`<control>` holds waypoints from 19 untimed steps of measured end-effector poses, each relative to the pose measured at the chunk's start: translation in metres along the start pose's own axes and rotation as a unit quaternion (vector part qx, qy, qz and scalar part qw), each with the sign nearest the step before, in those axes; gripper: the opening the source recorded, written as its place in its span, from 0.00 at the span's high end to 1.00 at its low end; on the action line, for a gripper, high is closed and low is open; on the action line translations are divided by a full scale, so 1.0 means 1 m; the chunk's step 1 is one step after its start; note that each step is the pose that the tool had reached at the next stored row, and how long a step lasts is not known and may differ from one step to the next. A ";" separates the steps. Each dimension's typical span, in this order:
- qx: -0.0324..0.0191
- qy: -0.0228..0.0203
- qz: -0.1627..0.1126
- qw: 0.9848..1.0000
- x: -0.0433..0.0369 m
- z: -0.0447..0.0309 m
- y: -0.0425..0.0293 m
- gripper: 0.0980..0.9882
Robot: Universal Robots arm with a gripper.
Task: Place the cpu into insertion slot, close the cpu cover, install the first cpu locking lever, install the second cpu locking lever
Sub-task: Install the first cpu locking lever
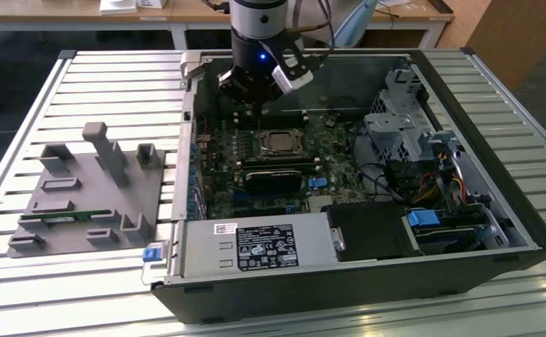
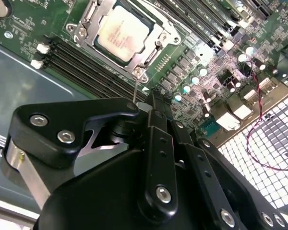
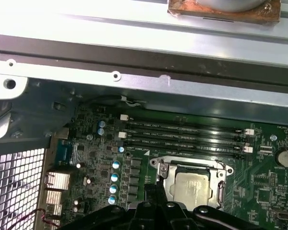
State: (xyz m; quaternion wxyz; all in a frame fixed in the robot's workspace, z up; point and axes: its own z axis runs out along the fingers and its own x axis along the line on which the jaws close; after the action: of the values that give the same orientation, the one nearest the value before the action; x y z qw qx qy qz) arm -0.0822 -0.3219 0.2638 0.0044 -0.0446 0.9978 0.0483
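Cpu (silver top showing), cpu cover flat around it, on motherboard

A slatted metal table carries an open computer case and, beside it, a grey fixture block.

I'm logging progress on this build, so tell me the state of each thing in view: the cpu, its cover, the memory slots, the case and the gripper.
cpu: lying flat, metal top up, inside the cover's frame.
cpu cover: down flat around the cpu.
memory slots: empty.
computer case: on its side, open.
gripper: low inside the case, near the cpu.
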 end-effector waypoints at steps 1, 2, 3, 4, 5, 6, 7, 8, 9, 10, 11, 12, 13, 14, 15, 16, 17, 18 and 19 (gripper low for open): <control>0.000 0.000 0.000 1.000 0.0010 0.0005 0.0003 0.98; 0.000 0.000 0.000 1.000 0.0018 0.0011 0.0007 0.98; 0.000 0.000 0.000 1.000 0.0023 0.0017 0.0013 0.98; 0.000 0.000 0.000 1.000 0.0025 0.0023 0.0022 0.98; 0.000 0.000 0.000 1.000 0.0026 0.0030 0.0033 0.98; 0.000 0.000 0.000 1.000 0.0026 0.0036 0.0045 0.98; 0.000 0.000 0.000 1.000 0.0026 0.0042 0.0058 0.98; 0.000 0.000 0.000 1.000 0.0025 0.0048 0.0073 0.98; 0.000 0.000 0.000 1.000 0.0025 0.0055 0.0086 0.98; 0.000 0.000 0.000 1.000 0.0024 0.0061 0.0100 0.98; 0.000 0.000 0.000 1.000 0.0024 0.0068 0.0115 0.98; 0.000 0.000 0.000 1.000 0.0024 0.0074 0.0129 0.98; 0.000 0.000 0.000 1.000 0.0023 0.0079 0.0142 0.98; 0.000 0.000 0.000 1.000 0.0022 0.0084 0.0157 0.98; 0.000 0.000 0.000 1.000 0.0021 0.0088 0.0172 0.98; 0.000 0.000 0.000 1.000 0.0020 0.0092 0.0185 0.98; 0.000 0.000 0.000 1.000 0.0019 0.0097 0.0195 0.98; 0.000 0.000 0.000 1.000 0.0018 0.0101 0.0204 0.98; 0.000 0.000 0.000 1.000 0.0017 0.0104 0.0208 0.98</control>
State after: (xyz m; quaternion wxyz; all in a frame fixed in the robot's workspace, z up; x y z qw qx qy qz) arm -0.0857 -0.3004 0.2554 0.0043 -0.0446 0.9978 0.0482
